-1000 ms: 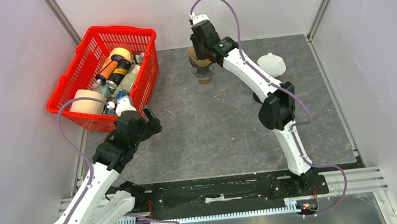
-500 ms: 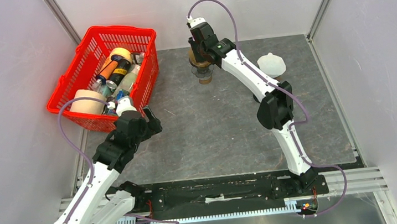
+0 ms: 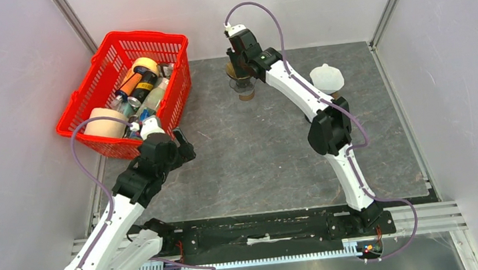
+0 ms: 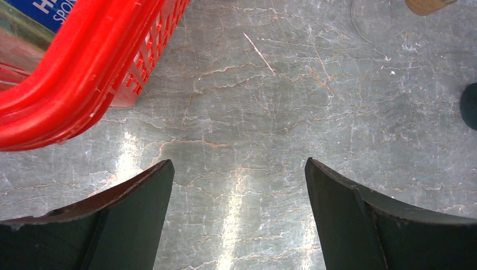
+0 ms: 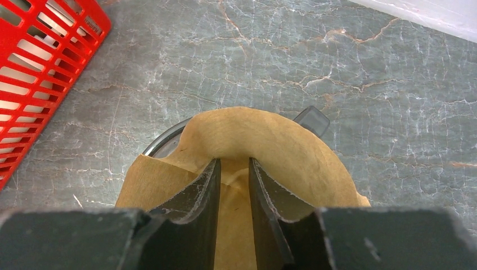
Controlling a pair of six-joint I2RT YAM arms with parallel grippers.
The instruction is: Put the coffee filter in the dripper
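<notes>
The brown paper coffee filter point(image 5: 292, 152) sits opened as a cone in the clear glass dripper point(image 5: 163, 140), whose rim and dark handle peek out behind it. My right gripper point(image 5: 233, 160) reaches down into the cone. Its jaws stand a narrow gap apart, with only the filter's inner paper showing between them. From above, the right gripper point(image 3: 240, 64) hangs over the filter point(image 3: 237, 75) and dripper point(image 3: 244, 93) at the back centre. My left gripper point(image 4: 239, 166) is wide open and holds nothing, well above the table beside the basket point(image 4: 67, 95).
A red basket point(image 3: 85, 104) with bottles and tape rolls stands at the back left, close to the left gripper point(image 3: 180, 144). A white lidded cup point(image 3: 326, 77) sits at the back right, next to the right arm. Grey walls enclose the table.
The right gripper has moved down a little toward the dripper, its fingers closing in a little. The left arm has barely moved.
</notes>
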